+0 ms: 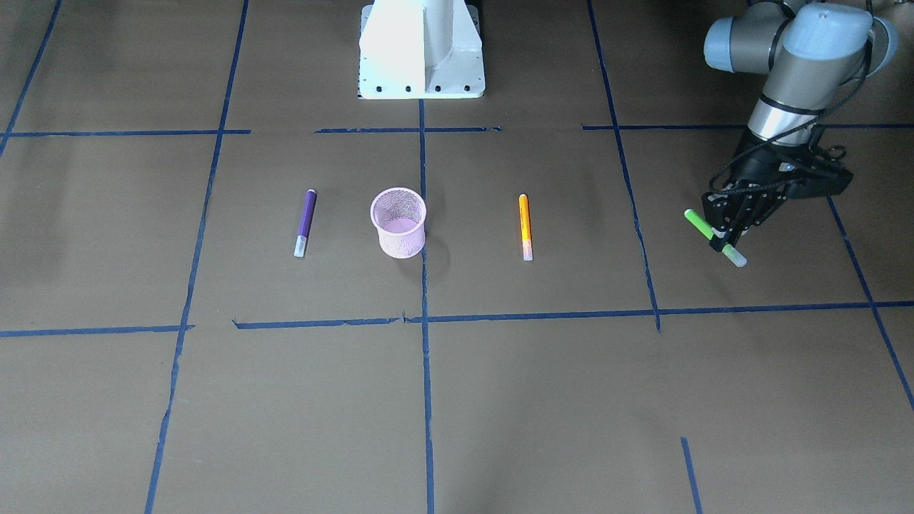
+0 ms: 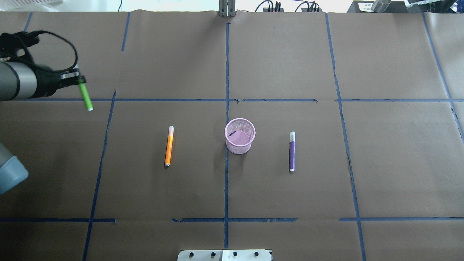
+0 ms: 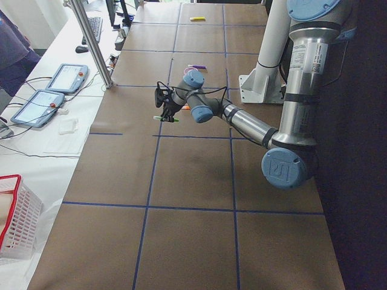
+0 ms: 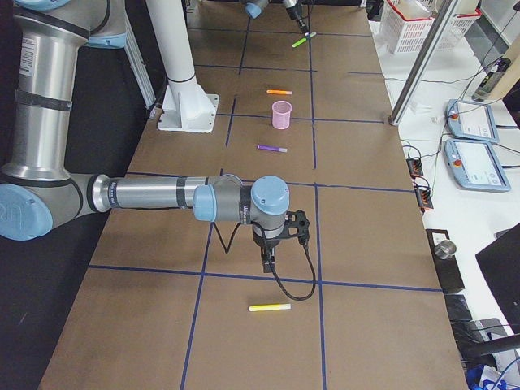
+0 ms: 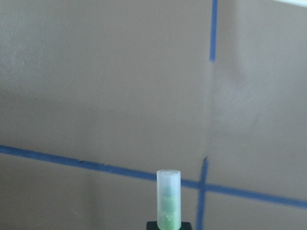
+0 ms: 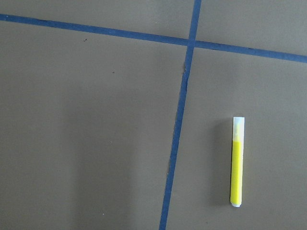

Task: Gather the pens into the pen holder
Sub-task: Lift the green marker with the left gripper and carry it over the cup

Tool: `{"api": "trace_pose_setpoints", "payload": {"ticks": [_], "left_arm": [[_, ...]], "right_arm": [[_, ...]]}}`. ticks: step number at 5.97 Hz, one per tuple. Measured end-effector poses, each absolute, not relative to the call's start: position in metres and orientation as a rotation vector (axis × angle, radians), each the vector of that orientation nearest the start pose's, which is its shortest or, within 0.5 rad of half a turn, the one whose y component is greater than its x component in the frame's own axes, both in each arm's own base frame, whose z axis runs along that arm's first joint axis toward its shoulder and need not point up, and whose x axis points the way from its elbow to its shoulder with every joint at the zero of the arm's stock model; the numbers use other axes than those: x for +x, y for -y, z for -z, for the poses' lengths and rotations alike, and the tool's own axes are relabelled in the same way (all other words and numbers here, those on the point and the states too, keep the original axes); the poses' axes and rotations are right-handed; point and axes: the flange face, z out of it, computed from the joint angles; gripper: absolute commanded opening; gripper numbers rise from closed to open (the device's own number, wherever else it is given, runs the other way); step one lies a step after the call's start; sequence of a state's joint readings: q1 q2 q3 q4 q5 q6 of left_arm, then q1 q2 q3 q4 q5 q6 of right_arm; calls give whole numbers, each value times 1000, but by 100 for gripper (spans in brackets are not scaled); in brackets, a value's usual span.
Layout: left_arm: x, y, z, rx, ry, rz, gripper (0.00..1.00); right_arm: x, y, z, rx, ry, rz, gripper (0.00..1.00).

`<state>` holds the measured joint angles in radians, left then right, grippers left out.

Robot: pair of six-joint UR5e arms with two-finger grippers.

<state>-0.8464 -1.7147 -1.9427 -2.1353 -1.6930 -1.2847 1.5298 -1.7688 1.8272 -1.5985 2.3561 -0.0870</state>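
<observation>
the green pen (image 1: 700, 224) is sitting clamped in your left gripper (image 1: 721, 239), above the table, pale cap sticking out. the pen holder (image 1: 398, 223) is standing well away from that gripper, orange pen (image 1: 525, 225) lying between them, purple pen (image 1: 305, 221) beyond. a yellow pen (image 6: 236, 163) is lying near your right gripper (image 4: 266, 262); you are not gripping it.

Pink mesh pen holder (image 1: 400, 241); purple pen (image 1: 305, 223), orange pen (image 1: 525, 227), green pen (image 1: 698, 223).
</observation>
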Motion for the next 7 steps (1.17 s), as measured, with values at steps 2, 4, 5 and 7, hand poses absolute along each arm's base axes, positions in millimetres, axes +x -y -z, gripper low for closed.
{"api": "trace_pose_setpoints", "payload": {"ticks": [2, 4, 5, 7], "left_arm": [[316, 464, -245, 638, -1092, 337, 0], [419, 392, -183, 712, -1154, 254, 0], [457, 368, -155, 745, -1157, 230, 0], [517, 369, -111, 848, -1080, 195, 0]], "right_arm": [[46, 415, -618, 59, 783, 138, 100], [46, 416, -612, 70, 783, 141, 100], [46, 416, -612, 70, 783, 141, 100], [46, 416, -612, 68, 783, 140, 100]]}}
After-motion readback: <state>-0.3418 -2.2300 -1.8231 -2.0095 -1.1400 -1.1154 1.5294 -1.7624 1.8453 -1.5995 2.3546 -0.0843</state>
